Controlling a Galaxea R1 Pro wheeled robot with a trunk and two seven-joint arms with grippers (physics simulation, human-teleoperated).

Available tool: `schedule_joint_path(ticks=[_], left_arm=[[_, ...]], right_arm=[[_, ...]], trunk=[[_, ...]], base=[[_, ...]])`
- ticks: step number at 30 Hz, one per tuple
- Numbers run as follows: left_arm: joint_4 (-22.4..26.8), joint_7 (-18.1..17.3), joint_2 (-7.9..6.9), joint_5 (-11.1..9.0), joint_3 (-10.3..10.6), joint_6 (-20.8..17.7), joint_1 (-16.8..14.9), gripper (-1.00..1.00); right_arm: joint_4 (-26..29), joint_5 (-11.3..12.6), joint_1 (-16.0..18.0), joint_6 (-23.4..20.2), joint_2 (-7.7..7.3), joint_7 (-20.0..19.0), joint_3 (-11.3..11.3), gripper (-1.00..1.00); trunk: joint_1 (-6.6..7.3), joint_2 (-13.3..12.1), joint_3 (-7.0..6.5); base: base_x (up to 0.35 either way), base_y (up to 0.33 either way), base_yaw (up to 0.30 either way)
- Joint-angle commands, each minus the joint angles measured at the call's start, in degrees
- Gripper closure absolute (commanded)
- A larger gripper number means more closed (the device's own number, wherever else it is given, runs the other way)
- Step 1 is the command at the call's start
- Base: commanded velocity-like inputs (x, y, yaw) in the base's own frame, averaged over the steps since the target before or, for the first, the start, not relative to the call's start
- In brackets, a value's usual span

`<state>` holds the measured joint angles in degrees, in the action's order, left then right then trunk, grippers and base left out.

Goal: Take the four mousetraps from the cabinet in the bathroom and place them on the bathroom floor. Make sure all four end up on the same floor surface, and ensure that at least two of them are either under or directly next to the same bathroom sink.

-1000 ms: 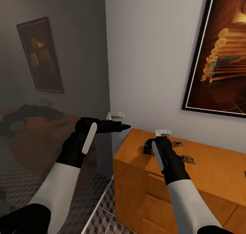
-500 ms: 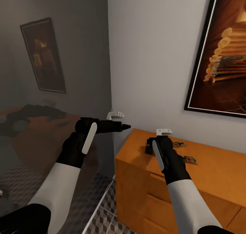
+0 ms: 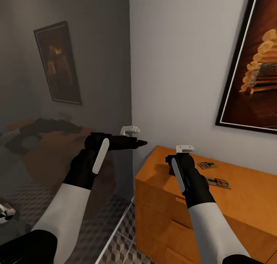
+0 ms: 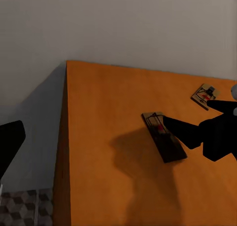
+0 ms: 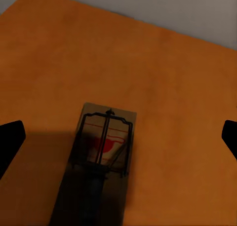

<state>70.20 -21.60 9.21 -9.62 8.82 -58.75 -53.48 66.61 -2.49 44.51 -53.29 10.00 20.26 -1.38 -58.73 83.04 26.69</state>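
Leftward drift of the head camera since the earlier frames has slid the framed pictures and the cabinet toward the right of the view, while both arms keep their poses; nothing on the cabinet top appears to have shifted. At left, the bathroom floor with its cube-pattern tiles shows beside a dim glass-like panel that mirrors the room. The left pincer hangs in the air over that gap, short of the cabinet, holding nothing that can be seen; its wrist view shows one dark fingertip at the frame edge, so the jaws read as spread, though only partly visible. Further right, the right pincer hovers above the cabinet's near corner; its wrist view shows dark fingertips wide apart with one mousetrap lying flat between them, not touched. In the head view two mousetraps lie on the cabinet top, right of that pincer, near each other. Progress is judged as early: no trap is seen lifted or on the floor, and all placements remain. The fourth trap is not made out, the sink is not seen, and the cabinet's right end is cut off.
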Motion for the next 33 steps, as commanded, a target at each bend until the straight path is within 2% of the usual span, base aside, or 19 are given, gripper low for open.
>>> schedule_joint_path(ticks=[1,33], left_arm=[[0.0,0.1,0.01,-0.2,0.0,-0.3,0.0,-1.0],[0.0,0.1,-0.06,-0.2,-0.2,-0.3,0.0,-1.0]], right_arm=[[0.0,-0.2,0.0,-0.3,0.0,0.0,-0.1,-1.0],[0.0,-0.3,0.0,-1.0,0.0,0.0,-0.1,-1.0]], trunk=[[0.0,0.0,0.07],[0.0,0.0,0.07]], base=[[0.0,0.0,0.013],[0.0,0.0,0.002]])
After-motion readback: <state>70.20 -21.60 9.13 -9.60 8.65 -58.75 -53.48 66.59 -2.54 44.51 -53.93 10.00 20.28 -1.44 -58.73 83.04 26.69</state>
